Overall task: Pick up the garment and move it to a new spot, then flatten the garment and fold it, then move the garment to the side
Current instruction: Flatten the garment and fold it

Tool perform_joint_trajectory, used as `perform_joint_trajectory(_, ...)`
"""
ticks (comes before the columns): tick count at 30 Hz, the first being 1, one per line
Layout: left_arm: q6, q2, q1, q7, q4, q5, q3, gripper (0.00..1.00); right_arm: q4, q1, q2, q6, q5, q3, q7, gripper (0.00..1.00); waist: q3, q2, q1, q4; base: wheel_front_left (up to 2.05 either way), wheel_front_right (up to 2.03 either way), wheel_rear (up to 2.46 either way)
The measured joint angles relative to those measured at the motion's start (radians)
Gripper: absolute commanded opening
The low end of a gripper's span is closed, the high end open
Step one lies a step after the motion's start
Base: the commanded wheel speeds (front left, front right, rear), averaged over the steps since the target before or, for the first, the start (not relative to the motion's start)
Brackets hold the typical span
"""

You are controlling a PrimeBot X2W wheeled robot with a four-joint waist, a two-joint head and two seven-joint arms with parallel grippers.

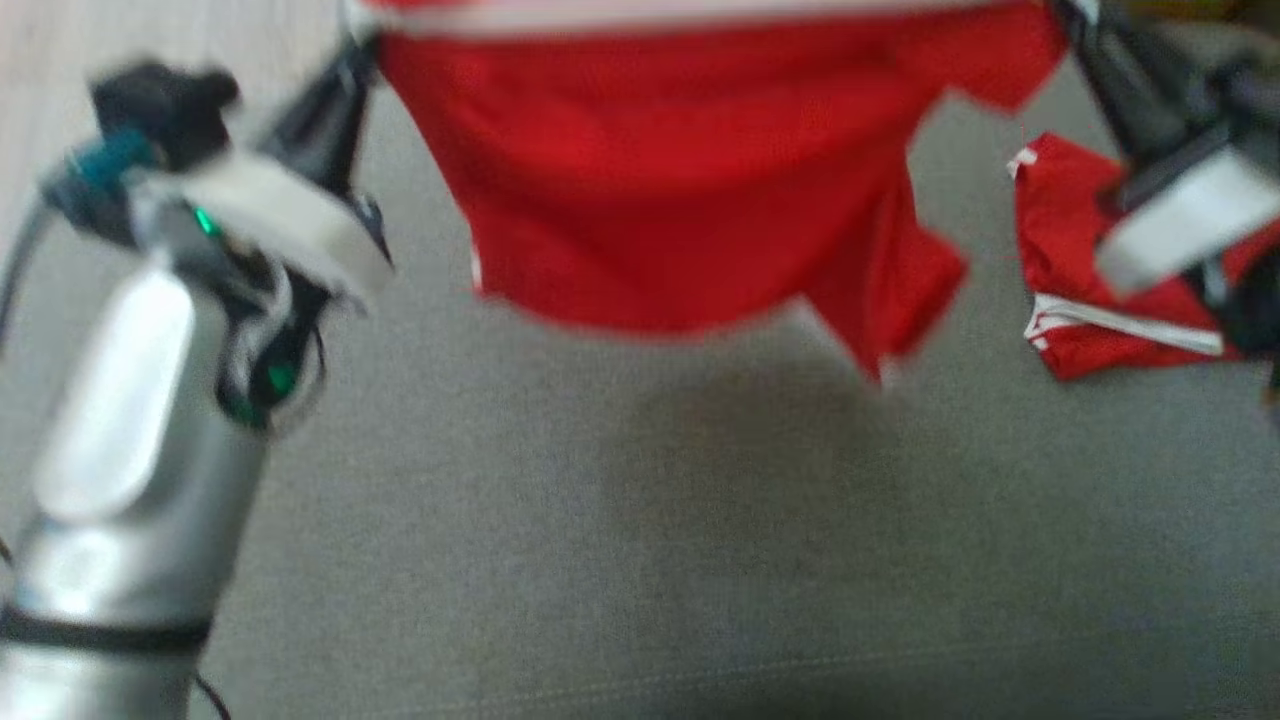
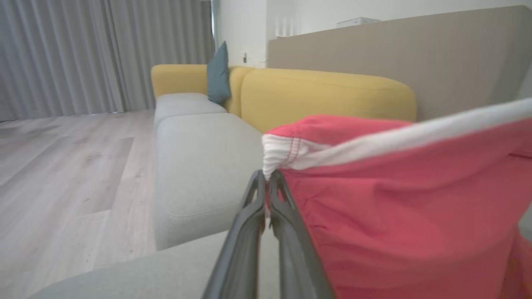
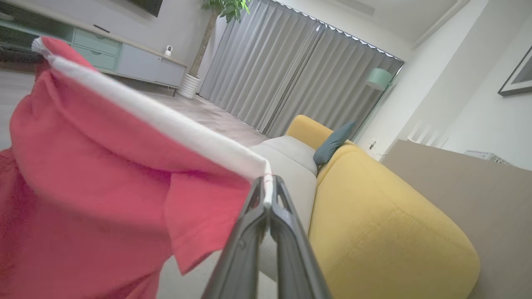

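The garment point(image 1: 680, 170) is red with a white side stripe, and it hangs stretched in the air above the grey sofa seat point(image 1: 640, 540). My left gripper point(image 2: 266, 179) is shut on one corner of the waistband point(image 2: 286, 151). My right gripper point(image 3: 266, 187) is shut on the leg-hem end of the white stripe. In the head view the left gripper point(image 1: 350, 45) is at the upper left and the right gripper point(image 1: 1075, 15) at the upper right, both blurred. The garment's point(image 3: 104, 178) lower hem dangles free above its shadow.
A second red garment point(image 1: 1090, 270) with white stripes lies crumpled on the seat at the right, partly behind my right forearm. A yellow sofa back point(image 2: 328, 95) with a teal cushion point(image 2: 218, 74) runs along one side. Wooden floor point(image 2: 62, 166) lies beyond the seat edge.
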Motion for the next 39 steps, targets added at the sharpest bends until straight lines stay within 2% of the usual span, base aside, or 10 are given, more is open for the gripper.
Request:
perform_joint_trajectory(11,-0.036,-0.069,-0.424,-0.28,0.39,0.072,0.019,0.0,0.489,-0.472,0.15,0.0,-0.174,0.093,-0.235,0.0,0.168,0.0,0.0002,-0.023,0.0,0.0,0.0)
perform_joint_trajectory(19,-0.071,-0.128,-0.325,-0.315,0.521,0.098,-0.007,0.0,0.663,-0.352,0.211,0.0,-0.202,0.127,-0.318,0.0,0.208,0.0,0.0001,-0.002,0.0,0.0,0.0)
perform_joint_trajectory(28,-0.094,-0.142,-0.026,-0.315,0.546,0.181,-0.115,0.0,0.714,-0.112,0.203,0.0,-0.067,0.267,-0.309,0.0,0.151,0.0,0.0,0.023,0.0,0.0,0.0)
perform_joint_trajectory(29,-0.094,-0.143,-0.002,-0.315,0.556,0.184,-0.128,0.0,0.714,-0.096,0.197,0.0,-0.044,0.287,-0.289,0.2,0.141,0.0,0.0,0.026,0.0,0.0,0.0)
perform_joint_trajectory(30,-0.094,-0.143,0.021,-0.315,0.56,0.19,-0.135,0.0,0.711,-0.08,0.188,0.0,-0.026,0.309,-0.281,0.73,0.132,0.0,0.0,0.027,0.0,0.0,0.0)
perform_joint_trajectory(31,-0.094,-0.144,0.039,-0.315,0.565,0.194,-0.145,0.0,0.707,-0.062,0.181,0.0,-0.002,0.321,-0.272,1.0,0.122,0.0,0.0,0.029,0.0,0.0,0.0)
perform_joint_trajectory(32,-0.094,-0.144,0.039,-0.315,0.565,0.194,-0.145,0.0,0.707,-0.062,0.181,0.0,-0.002,0.321,-0.272,1.0,0.122,0.0,0.0,0.029,0.0,0.0,0.0)
perform_joint_trajectory(33,-0.094,-0.145,0.053,-0.315,0.57,0.199,-0.151,0.25,0.699,-0.046,0.172,0.0,0.022,0.332,-0.262,1.0,0.112,0.0,0.0,0.03,0.0,0.0,0.0)
perform_joint_trajectory(35,-0.094,-0.148,0.073,-0.315,0.576,0.198,-0.15,1.0,0.676,-0.018,0.149,0.0,0.06,0.344,-0.24,1.0,0.095,0.0,0.0,0.032,0.0,0.0,0.0)
perform_joint_trajectory(39,-0.082,-0.148,0.099,-0.315,0.572,0.207,-0.136,1.0,0.639,0.021,0.105,0.0,0.123,0.328,-0.212,1.0,0.064,0.0,0.0,0.033,0.0,0.0,0.0)
